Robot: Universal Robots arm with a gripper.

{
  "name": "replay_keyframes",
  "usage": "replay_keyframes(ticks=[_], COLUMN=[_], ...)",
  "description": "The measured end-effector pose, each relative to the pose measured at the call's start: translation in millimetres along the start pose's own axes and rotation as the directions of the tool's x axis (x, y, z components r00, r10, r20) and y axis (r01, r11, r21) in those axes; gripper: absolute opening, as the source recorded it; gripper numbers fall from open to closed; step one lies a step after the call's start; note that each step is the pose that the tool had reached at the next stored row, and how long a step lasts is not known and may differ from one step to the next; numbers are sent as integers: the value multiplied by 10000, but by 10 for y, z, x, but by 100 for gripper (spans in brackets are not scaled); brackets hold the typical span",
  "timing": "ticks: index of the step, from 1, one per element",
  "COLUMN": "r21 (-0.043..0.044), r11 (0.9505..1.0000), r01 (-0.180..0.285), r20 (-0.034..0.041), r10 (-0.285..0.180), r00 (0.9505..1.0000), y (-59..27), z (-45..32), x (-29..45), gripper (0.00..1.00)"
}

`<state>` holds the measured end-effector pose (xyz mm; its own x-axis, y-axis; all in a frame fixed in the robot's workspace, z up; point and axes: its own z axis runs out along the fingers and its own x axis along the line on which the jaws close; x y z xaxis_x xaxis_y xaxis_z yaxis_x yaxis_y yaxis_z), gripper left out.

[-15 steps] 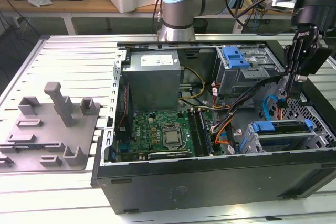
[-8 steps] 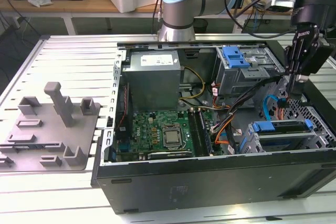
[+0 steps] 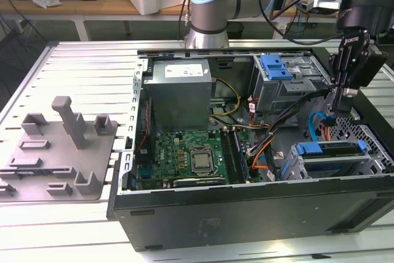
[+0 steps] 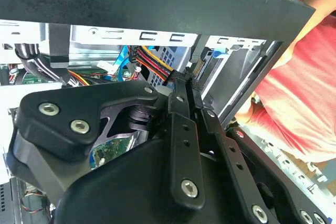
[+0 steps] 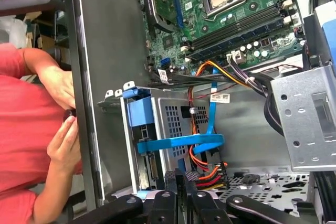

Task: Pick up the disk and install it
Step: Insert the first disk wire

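Note:
The disk (image 3: 332, 164) sits inside the grey drive cage (image 3: 294, 170) at the near right corner of the open computer case, its blue bracket (image 3: 323, 149) along the top. In the first wrist view the disk's connector end (image 5: 145, 166) and blue bracket (image 5: 139, 113) show in that cage. My gripper (image 3: 342, 108) hangs just above and behind the cage, its fingers nearly closed. Its fingertips (image 5: 181, 178) are right beside a bundle of red, yellow and black wires (image 5: 209, 173), and I cannot tell whether they pinch anything. In the second wrist view the gripper (image 4: 190, 80) points at the same wires.
A second cage with a blue latch (image 3: 276, 66) stands at the back, the power supply box (image 3: 178, 90) beside it, the motherboard (image 3: 191, 158) below. A blue cable (image 5: 181, 144) crosses the cage. A person's hands (image 5: 63, 114) are held together beyond the case wall. A grey fixture (image 3: 58, 152) lies at the exterior view's left.

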<state>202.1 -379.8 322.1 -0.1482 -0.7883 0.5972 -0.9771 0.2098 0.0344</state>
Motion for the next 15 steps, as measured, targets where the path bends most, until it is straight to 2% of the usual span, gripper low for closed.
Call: replay_keyframes(ticks=[2, 3, 5, 7, 8, 10, 14, 15], r21=[54, 83, 104, 110, 116, 143, 167, 177], r11=[9999, 9998, 9997, 9996, 9996, 9994, 9994, 9994], r01=[108, 177, 241, 261, 276, 300, 306, 311], r20=[102, 184, 299, 357, 419, 612, 749, 835], r10=[-109, -179, -244, -265, -280, -308, -318, -325], r00=[9999, 9997, 9993, 9990, 9987, 9976, 9967, 9960], y=[3, 6, 23, 47, 69, 92, 97, 96], z=[1, 2, 7, 14, 24, 52, 79, 91], x=[-1, 0, 5, 15, 27, 63, 104, 125], gripper=[16, 16, 16, 16, 16, 16, 16, 16])
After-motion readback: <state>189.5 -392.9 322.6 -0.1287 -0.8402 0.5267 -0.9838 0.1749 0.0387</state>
